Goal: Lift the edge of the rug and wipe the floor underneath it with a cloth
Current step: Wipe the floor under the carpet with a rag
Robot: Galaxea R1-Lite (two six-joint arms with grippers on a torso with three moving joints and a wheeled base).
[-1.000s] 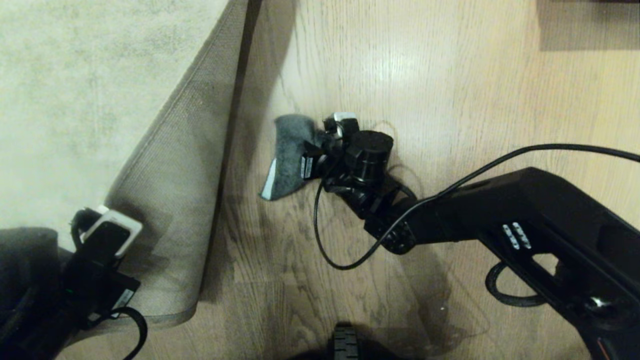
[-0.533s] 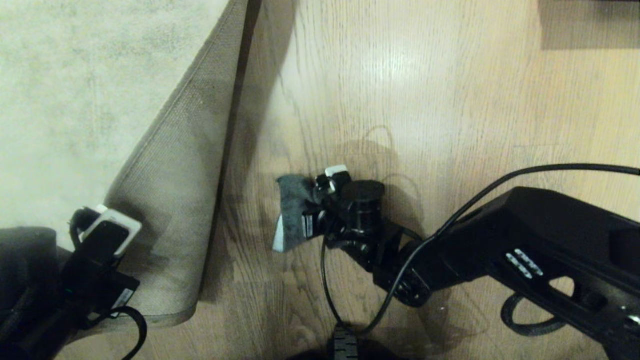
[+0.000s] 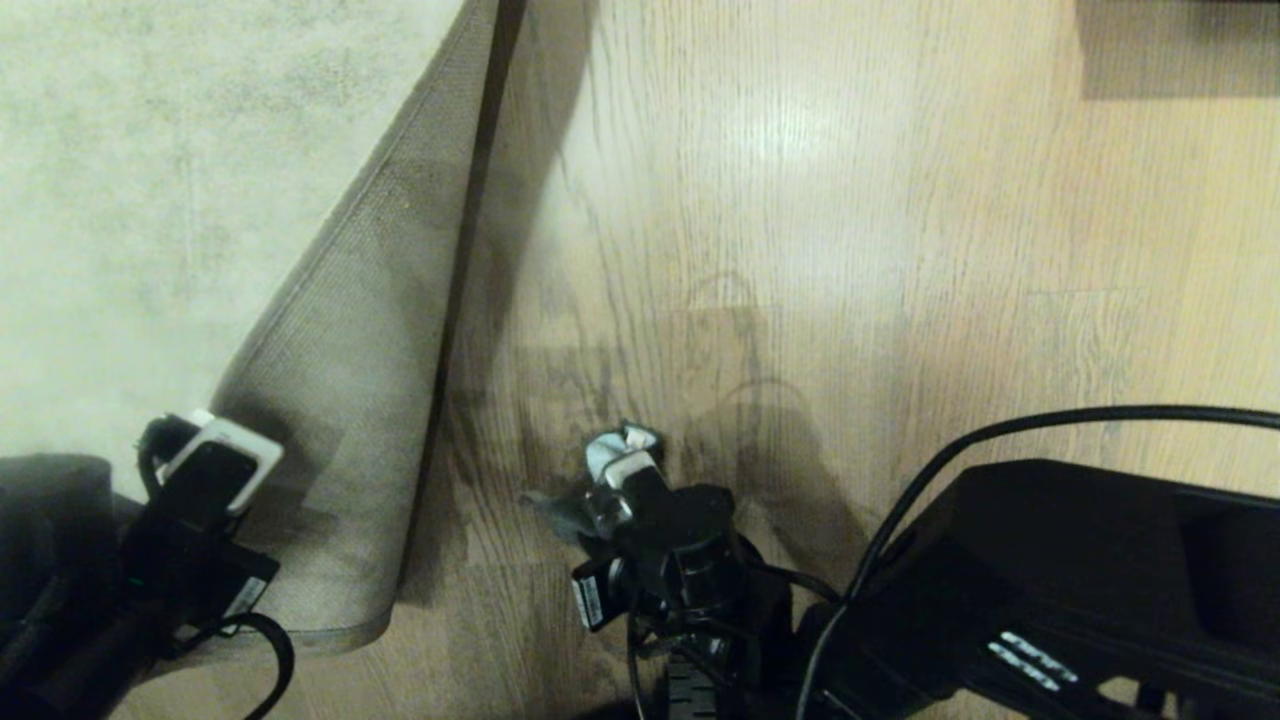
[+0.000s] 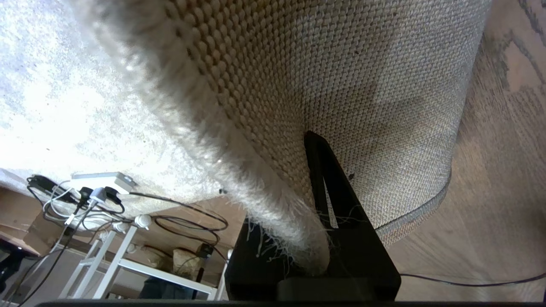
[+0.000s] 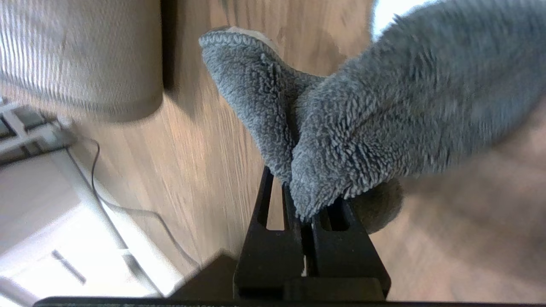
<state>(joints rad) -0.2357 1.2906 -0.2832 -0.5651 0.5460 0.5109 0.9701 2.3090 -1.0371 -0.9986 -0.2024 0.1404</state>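
Rug edge [image 3: 350, 350] — tan weave up — pinched in left jaws; right jaws clamp fluffy grey cloth [image 5: 341, 119], seemingly bunched.

Bare floor [image 3: 800, 200] ahead — folded rug edge [image 3: 350, 400] flanks left.

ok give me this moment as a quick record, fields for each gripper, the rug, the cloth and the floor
left gripper: shut on the rug edge, holding it up
rug edge: corner folded back, tan backing showing
right gripper: shut on the cloth, near the bottom of the head view
cloth: grey, bunched in the jaws
floor: bare wood planks exposed beside the lifted rug
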